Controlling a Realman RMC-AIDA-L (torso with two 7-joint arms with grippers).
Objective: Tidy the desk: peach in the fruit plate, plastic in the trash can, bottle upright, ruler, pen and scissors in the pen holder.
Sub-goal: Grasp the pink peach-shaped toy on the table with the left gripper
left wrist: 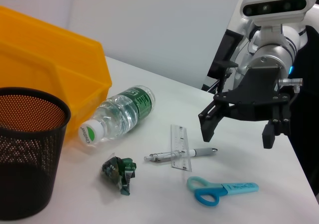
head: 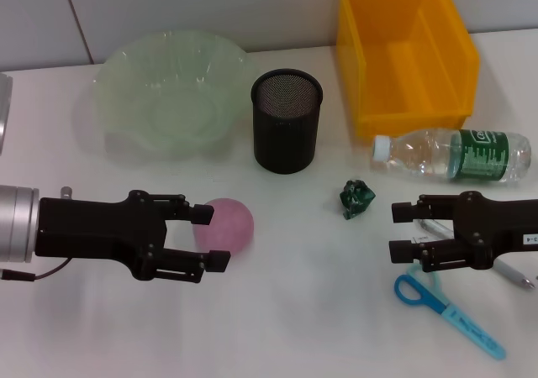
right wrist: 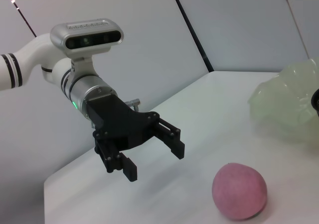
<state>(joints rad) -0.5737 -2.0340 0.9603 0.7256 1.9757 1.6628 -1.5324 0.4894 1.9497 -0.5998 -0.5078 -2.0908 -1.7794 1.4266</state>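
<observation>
Pink peach [head: 224, 224] sat on the white desk [head: 277, 311], well short of the pale green fruit plate [head: 172, 88]. The left gripper [head: 214, 237] hovered right at it with jaws spread wide, probably lined up for a grab. The right gripper [head: 402, 230], also open, hung over the pen [left wrist: 180, 155] and ruler [left wrist: 179, 147], near the scissors [head: 448, 305].

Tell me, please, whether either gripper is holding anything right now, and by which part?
Nothing is held. The left gripper is open, short of the peach. The right gripper is open above the pen and ruler.
</observation>
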